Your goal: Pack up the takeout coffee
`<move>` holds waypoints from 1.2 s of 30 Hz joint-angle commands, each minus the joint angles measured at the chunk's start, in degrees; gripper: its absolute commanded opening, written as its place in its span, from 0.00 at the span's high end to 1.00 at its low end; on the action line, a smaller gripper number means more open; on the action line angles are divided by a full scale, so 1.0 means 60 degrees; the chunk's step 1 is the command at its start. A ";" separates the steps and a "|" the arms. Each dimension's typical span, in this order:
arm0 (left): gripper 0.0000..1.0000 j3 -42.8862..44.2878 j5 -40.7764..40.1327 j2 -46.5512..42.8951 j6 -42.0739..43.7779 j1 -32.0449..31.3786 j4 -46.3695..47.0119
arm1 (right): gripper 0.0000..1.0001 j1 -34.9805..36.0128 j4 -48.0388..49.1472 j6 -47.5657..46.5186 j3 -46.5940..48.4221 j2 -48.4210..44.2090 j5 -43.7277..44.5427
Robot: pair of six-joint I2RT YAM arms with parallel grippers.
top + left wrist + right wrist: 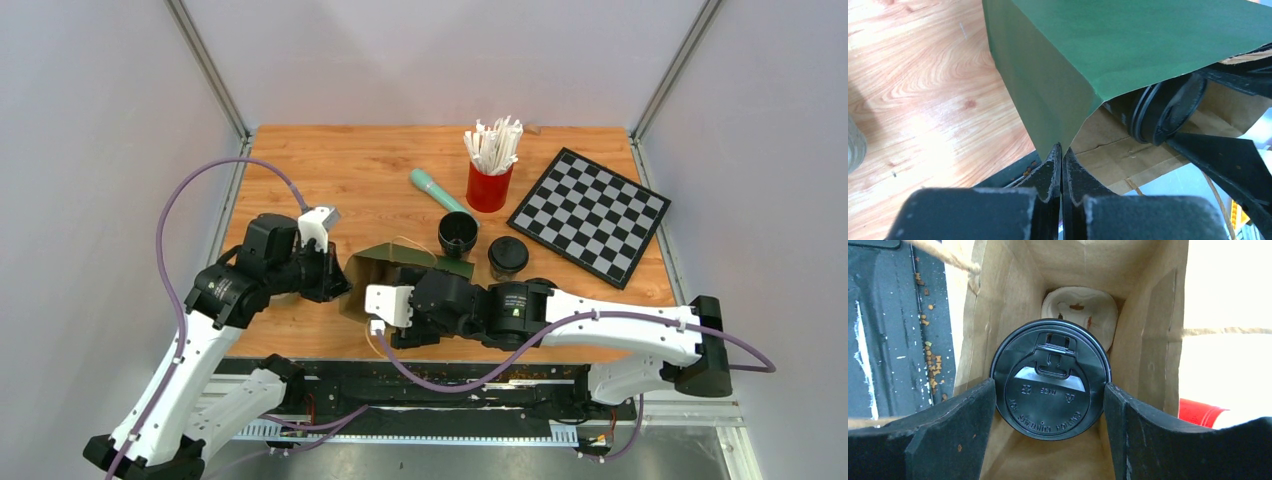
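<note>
Now the green paper bag with a brown inside (372,264) stands upright at the near edge of the wooden worktop (300,170), left of centre, its mouth open upward. The left gripper (1062,156) is closed, pinching the folded corner of the bag's rim between its fingers. The right gripper (1049,395) reaches into the mouth and grips the black paper coffee cup with a black lid (1048,365), one finger pressed to each side of the lid. Inside, the brown walls run close past both fingers, leaving little room at the sides. Deeper in, a pale moulded piece (1079,305) sits against the bag's closed end, just beyond the cup. On the worktop to the far right of the bag stand an open black cup (458,233) and a second lidded black cup (507,257), near each other but apart. Farther back are a red cup full of white sticks (489,180) and a mint-green cylinder (437,189) lying flat. A black-and-white chequered board (590,215) fills the right side up to the edge. Bare wood stays open at the far left.
</note>
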 commanded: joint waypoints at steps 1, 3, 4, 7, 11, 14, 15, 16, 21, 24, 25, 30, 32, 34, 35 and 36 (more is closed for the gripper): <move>1.00 -0.0258 0.0630 -0.0302 0.0127 0.0016 0.0653 | 0.34 0.0047 0.0894 -0.0804 0.0301 0.0291 0.0094; 1.00 -0.0353 0.0710 -0.0422 0.0141 0.0016 0.0677 | 0.34 -0.0002 0.1030 -0.1007 0.0296 0.0408 -0.0029; 1.00 -0.0398 0.0734 -0.0467 0.0151 0.0016 0.0699 | 0.34 -0.0029 0.1087 -0.1079 0.0296 0.0449 -0.0137; 1.00 -0.0503 0.0878 -0.0591 0.0202 0.0016 0.0845 | 0.34 -0.0101 0.1212 -0.1310 0.0317 0.0564 -0.0308; 1.00 -0.0520 0.0977 -0.0620 0.0317 0.0016 0.0942 | 0.33 -0.0264 0.1383 -0.1648 0.0228 0.0634 -0.0527; 1.00 -0.0568 0.1176 -0.0623 0.0338 0.0016 0.1066 | 0.33 -0.0451 0.1538 -0.1837 0.0187 0.0714 -0.0627; 1.00 -0.0601 0.1216 -0.0633 0.0323 0.0016 0.1121 | 0.33 -0.0518 0.1583 -0.1895 0.0169 0.0729 -0.0649; 1.00 -0.0630 0.1222 -0.0647 0.0315 0.0016 0.1141 | 0.33 -0.0599 0.1622 -0.1948 0.0158 0.0744 -0.0708; 1.00 -0.0812 0.1302 -0.0679 0.0320 0.0016 0.1076 | 0.33 -0.0784 0.1716 -0.2223 -0.0029 0.0828 -0.1315; 1.00 -0.0902 0.1280 -0.0777 0.0382 0.0016 0.0956 | 0.33 -0.0783 0.1665 -0.2207 -0.0161 0.0930 -0.1714; 1.00 -0.0914 0.1268 -0.0808 0.0416 0.0016 0.0898 | 0.33 -0.0784 0.1665 -0.2205 -0.0213 0.0960 -0.1814; 1.00 -0.0923 0.1130 -0.0892 0.0412 0.0016 0.0697 | 0.34 -0.0771 0.1829 -0.2327 -0.0426 0.1025 -0.1884; 1.00 -0.0905 0.1120 -0.0833 0.0331 0.0016 0.0694 | 0.33 -0.0780 0.1996 -0.2598 -0.0612 0.1000 -0.1700; 1.00 -0.0872 0.1181 -0.0738 0.0216 0.0016 0.0721 | 0.33 -0.0780 0.2012 -0.2855 -0.0733 0.0999 -0.1537; 1.00 -0.0853 0.1212 -0.0701 0.0179 0.0016 0.0739 | 0.33 -0.0782 0.2003 -0.2950 -0.0766 0.1005 -0.1482; 1.00 -0.0838 0.1225 -0.0687 0.0164 0.0016 0.0751 | 0.32 -0.0784 0.1971 -0.3054 -0.0797 0.1021 -0.1435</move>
